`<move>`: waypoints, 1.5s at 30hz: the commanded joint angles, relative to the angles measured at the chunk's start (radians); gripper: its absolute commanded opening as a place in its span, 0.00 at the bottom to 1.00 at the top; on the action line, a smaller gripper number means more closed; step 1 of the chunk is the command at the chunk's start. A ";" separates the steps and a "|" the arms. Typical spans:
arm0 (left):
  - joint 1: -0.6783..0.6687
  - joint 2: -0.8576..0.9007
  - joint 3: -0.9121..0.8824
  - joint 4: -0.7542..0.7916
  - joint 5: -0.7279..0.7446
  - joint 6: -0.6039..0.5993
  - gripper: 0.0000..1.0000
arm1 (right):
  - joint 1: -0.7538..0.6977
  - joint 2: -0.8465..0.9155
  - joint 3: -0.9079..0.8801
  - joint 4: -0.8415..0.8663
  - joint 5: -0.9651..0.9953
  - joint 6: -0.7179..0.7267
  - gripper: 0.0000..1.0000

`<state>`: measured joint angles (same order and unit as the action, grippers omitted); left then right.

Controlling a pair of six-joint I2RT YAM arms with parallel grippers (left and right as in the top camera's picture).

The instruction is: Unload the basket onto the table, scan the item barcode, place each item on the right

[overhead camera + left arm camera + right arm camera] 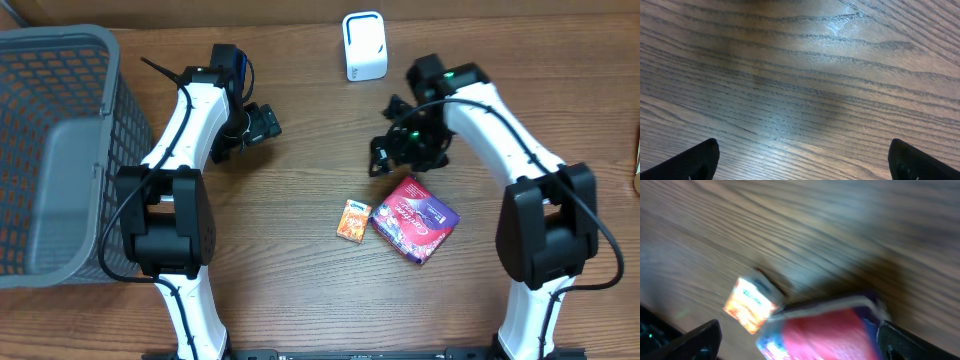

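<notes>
Nearest you, the pink pack (415, 218) lies flat on the table (300, 300), and I place everything else from it. An orange packet (353, 220) lies just to its left, close, though from overhead the two look apart. Neither is lifted.

Just past the pack's far-left corner hangs the right gripper (383, 153), jaws spread wide and empty. Its wrist camera looks down, blurred, on pack and packet. Further left of the pack, well apart from it, the left gripper (265, 122) hovers over bare wood, also wide and holding nothing.

Beyond the pack, near the table's far edge, stands the white scanner (364, 45). Far off to the pack's left sits a grey basket (132, 100).

By my reading, you have the whole task ahead: no item is gripped and none is at the scanner. You must close on one item, likely the pack, lift it, and turn its barcode to the scanner. I can see no barcode in any view.
</notes>
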<state>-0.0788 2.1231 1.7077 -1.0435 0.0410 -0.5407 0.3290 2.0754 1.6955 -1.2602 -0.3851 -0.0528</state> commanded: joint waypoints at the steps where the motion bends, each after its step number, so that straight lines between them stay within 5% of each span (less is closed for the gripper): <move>1: -0.005 -0.003 0.003 0.001 0.001 0.010 1.00 | 0.077 0.005 0.000 0.067 -0.020 0.133 1.00; 5: -0.005 -0.003 0.003 0.001 0.001 0.010 1.00 | 0.138 0.005 0.000 0.137 -0.020 0.220 0.94; 11: -0.005 -0.003 0.003 0.001 0.001 0.010 1.00 | 0.212 0.005 -0.005 0.140 0.019 0.347 0.63; 18: -0.005 -0.003 0.003 0.001 0.001 0.010 1.00 | 0.270 0.005 -0.069 0.106 0.161 0.521 0.59; 39: -0.005 -0.003 0.003 0.001 0.001 0.010 1.00 | 0.276 0.005 -0.218 0.142 0.230 0.544 0.59; 45: -0.005 -0.003 0.003 0.001 0.001 0.010 1.00 | 0.282 0.005 -0.218 0.174 0.204 0.543 0.51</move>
<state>-0.0788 2.1231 1.7077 -1.0435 0.0410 -0.5407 0.6094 2.0754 1.4826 -1.0992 -0.1791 0.4828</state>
